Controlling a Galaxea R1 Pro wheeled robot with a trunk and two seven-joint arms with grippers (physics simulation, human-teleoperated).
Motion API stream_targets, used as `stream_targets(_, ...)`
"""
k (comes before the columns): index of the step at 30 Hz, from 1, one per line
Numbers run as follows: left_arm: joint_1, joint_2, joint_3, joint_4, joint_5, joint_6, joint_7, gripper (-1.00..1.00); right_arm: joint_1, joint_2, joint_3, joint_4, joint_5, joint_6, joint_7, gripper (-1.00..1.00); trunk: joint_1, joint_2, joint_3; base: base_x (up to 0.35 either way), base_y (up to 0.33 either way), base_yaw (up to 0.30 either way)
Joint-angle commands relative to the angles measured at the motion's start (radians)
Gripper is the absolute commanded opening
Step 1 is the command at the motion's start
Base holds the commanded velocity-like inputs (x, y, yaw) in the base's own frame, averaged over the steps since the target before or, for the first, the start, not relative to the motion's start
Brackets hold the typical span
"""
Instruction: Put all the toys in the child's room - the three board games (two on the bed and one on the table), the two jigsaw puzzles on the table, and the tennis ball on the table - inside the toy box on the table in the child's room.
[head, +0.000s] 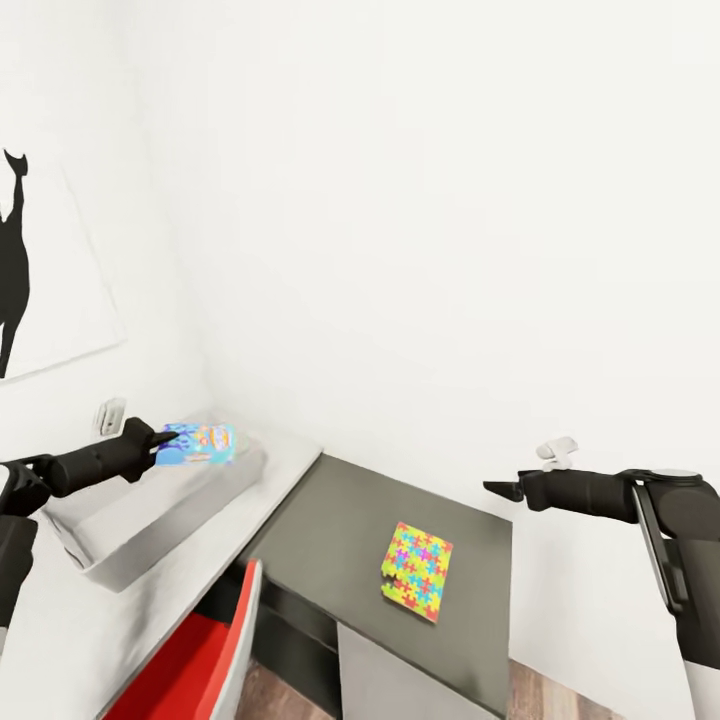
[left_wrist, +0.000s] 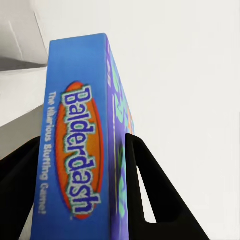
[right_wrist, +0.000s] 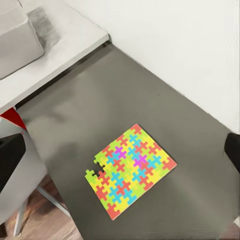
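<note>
My left gripper (head: 170, 441) is shut on a mainly blue board game (head: 202, 442), held on edge just above the far end of the light grey toy box (head: 120, 535), which stands on the pale table (head: 285, 470). In the left wrist view the game's spine reads "Balderdash" (left_wrist: 77, 150), clamped between both black fingers (left_wrist: 155, 190). One jigsaw puzzle (head: 418, 570) lies flat on a lower dark grey surface (head: 330, 540). My right gripper (head: 500, 488) hangs open above and to the right of it. The right wrist view looks down on that puzzle (right_wrist: 131, 169), with nothing held between its fingertips (right_wrist: 11, 155).
A red chair (head: 200, 650) stands under the table's edge at the front. White walls close in behind and to the left, with a black silhouette picture (head: 15, 270). Wood floor (head: 560, 705) shows at the bottom right.
</note>
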Motion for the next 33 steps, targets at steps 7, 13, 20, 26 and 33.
stream_targets(7, 0.005, 0.005, 0.003, -0.018, 0.02, 0.0, 0.009, -1.0, -0.002, 0.0, -0.02, -0.001, 0.01, 0.006, 0.01, 1.0, 0.001, -0.003, 0.001, 0.164, 0.253, -0.286)
stream_targets(13, 0.012, 0.003, 0.004, -0.043, 0.02, -0.001, 0.01, -1.0, -0.003, 0.0, -0.022, -0.001, 0.01, 0.006, 0.01, 1.0, 0.001, -0.003, 0.004, 0.105, 0.139, -0.231)
stream_targets(20, 0.019, 0.004, 0.005, -0.048, 0.02, -0.001, 0.009, -1.0, 0.0, 0.001, -0.024, -0.001, 0.01, 0.006, 0.01, 1.0, 0.001, -0.003, 0.004, 0.074, 0.041, -0.037)
stream_targets(26, 0.02, 0.004, 0.006, -0.046, 0.019, -0.003, 0.007, -1.0, 0.001, 0.0, -0.024, -0.001, 0.008, 0.006, 0.012, 1.0, 0.001, -0.003, 0.004, 0.059, 0.023, -0.003)
stream_targets(33, 0.01, 0.056, 0.102, 0.023, 0.019, -0.004, 0.001, -1.0, 0.001, 0.01, -0.023, -0.002, 0.007, 0.006, 0.013, 1.0, 0.001, -0.003, 0.004, 0.001, 0.0, 0.0)
